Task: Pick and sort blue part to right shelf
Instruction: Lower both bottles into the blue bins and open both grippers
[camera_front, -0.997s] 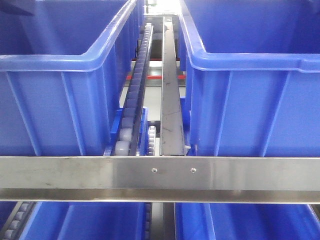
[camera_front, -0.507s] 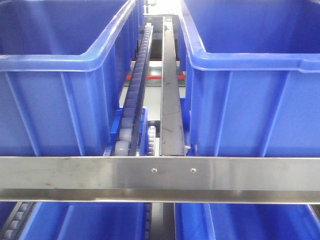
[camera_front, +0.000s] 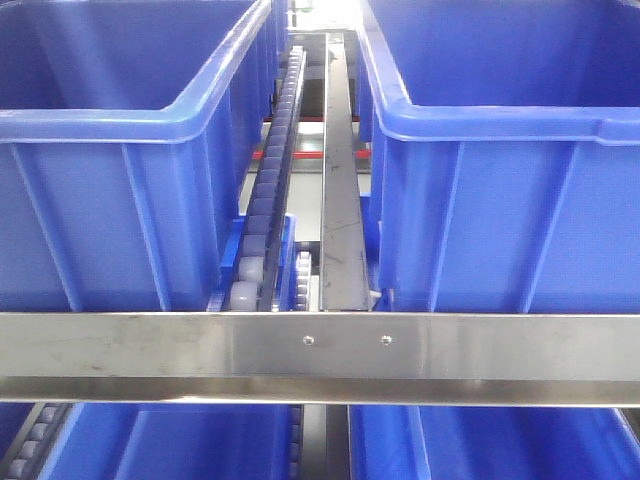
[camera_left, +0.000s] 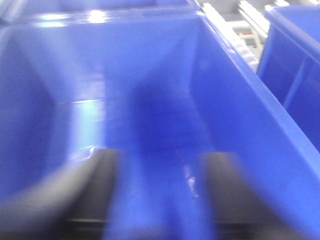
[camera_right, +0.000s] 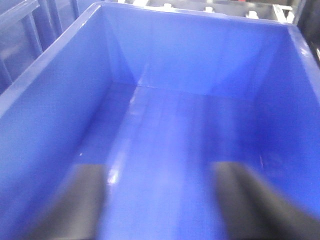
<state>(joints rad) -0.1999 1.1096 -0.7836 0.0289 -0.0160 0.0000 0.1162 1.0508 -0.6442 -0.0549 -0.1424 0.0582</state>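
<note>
The front view shows the shelf (camera_front: 320, 358) and neither tool. Its flat steel front rail crosses the frame, with two small screws near the middle. Behind the rail stand two large open-top bins, the left bin (camera_front: 120, 200) and the right bin (camera_front: 510, 200). Between them a white roller track (camera_front: 268, 200) and a steel divider (camera_front: 340, 190) run away from the camera. Below the rail the rims of two lower bins (camera_front: 180, 440) show. The blue part appears nowhere in this view.

The left wrist view looks down into a bin (camera_left: 150, 100), a view of its inside that the front camera cannot give. The left tool (camera_left: 160, 195) sits at the bottom edge, its two dark fingers (camera_left: 95, 185) spread apart with only bare blue floor between them. The picture is blurred. Past the bin's right wall, beyond and to the right of the tool, a strip of white rollers (camera_left: 235, 40) and the edge of a second bin (camera_left: 295, 60) show. No blue part lies ahead of or between the fingers.

The right wrist view looks into another bin (camera_right: 200, 75). The right tool (camera_right: 160, 200) is also spread, its dark fingers (camera_right: 85, 200) standing wide at either side of the frame's lower edge with nothing pinched. Ahead of it are the bin's smooth floor and far wall. The blue part cannot be seen here either, so its place and look cannot be told from any view.
</note>
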